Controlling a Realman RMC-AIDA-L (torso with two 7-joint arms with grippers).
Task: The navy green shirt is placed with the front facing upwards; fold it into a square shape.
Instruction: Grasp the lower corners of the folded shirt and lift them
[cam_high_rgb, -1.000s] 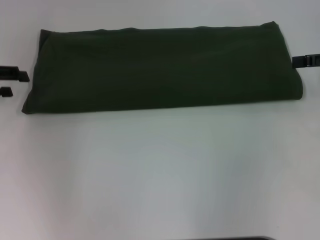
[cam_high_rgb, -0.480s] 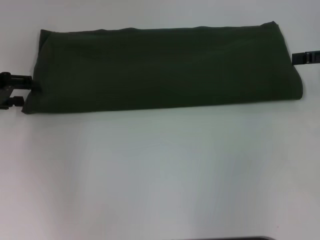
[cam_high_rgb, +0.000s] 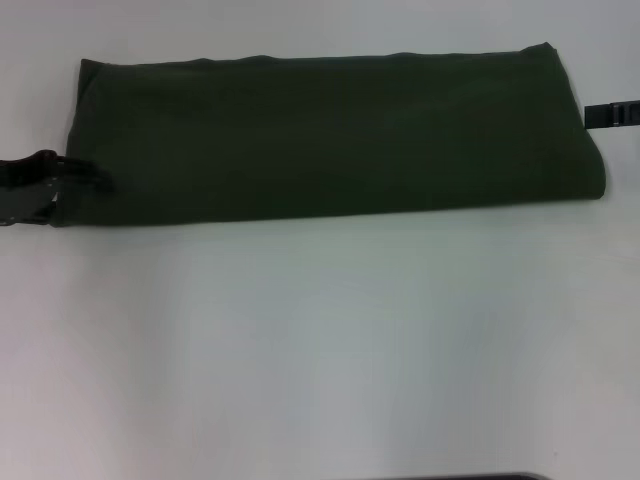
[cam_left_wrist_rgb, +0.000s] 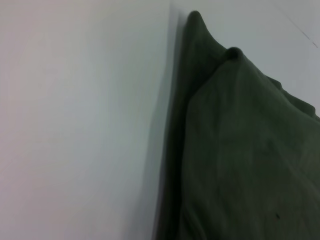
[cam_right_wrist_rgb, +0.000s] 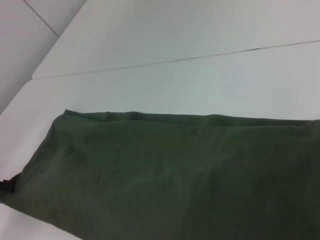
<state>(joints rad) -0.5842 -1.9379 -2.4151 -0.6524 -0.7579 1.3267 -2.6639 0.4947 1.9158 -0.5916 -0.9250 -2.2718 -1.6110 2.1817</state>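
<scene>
Shirt (cam_high_rgb: 330, 135): dark green, folded into a long band, lying across the far part of the white table (cam_high_rgb: 320, 340).
Left gripper (cam_high_rgb: 60, 185): at the shirt's left near corner, one finger over the cloth, one at the edge; grip unconfirmed.
Right gripper (cam_high_rgb: 612, 114): just beside the shirt's right end; opening cannot be told.

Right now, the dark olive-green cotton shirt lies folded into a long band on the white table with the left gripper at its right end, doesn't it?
Not quite. The dark olive-green cotton shirt does lie folded into a long band on the white table, but the left gripper is at its left end, as the head view shows. The right gripper sits just off the right end.
</scene>
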